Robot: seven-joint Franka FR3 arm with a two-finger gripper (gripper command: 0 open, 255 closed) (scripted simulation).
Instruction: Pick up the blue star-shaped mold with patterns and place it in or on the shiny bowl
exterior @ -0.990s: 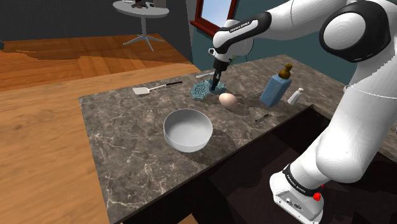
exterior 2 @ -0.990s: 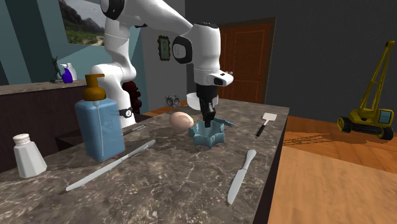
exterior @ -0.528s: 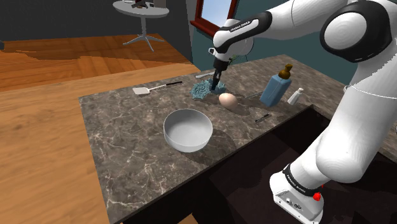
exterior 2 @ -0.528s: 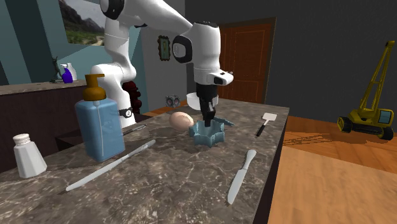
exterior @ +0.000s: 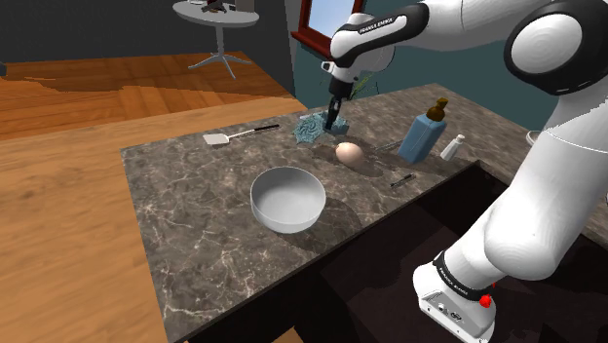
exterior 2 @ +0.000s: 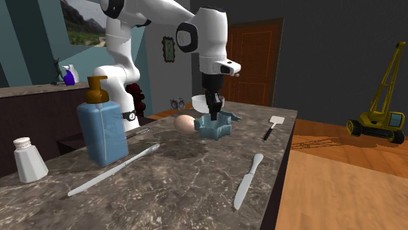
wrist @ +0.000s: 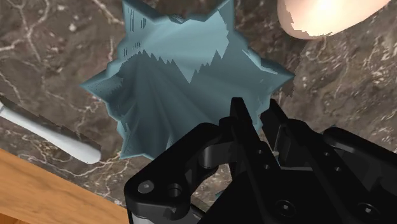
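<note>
Blue-grey star mold (exterior 2: pixel 219 125) is hanging from my gripper (exterior 2: pixel 211 114), riding clear of the marble counter (exterior 2: pixel 196 186), its shadow lying on the stone beneath.

- Grip: my fingers (wrist: pixel 240 121) are standing only a narrow gap apart, pinching one wall of the mold between them, one finger inside the cup and one outside. From the wrist I am looking down into the ridged interior, star points spreading away from the fingers.
- Egg (exterior: pixel 349 152) is resting on the counter just beside the mold, apart from it.
- Pale bowl (exterior: pixel 283 218) is sitting upright, well apart from the mold, toward the near edge of the counter in the shoulder view.
- Blue soap bottle (exterior: pixel 422 138) and small white shaker (exterior: pixel 452 147) are standing together at the shoulder view's right, beyond the egg.
- Spatula (exterior: pixel 232 135) is lying flat at the mold's other side.
- White-handled knife (exterior 2: pixel 248 175) is lying along the counter edge in the second exterior view.
</note>
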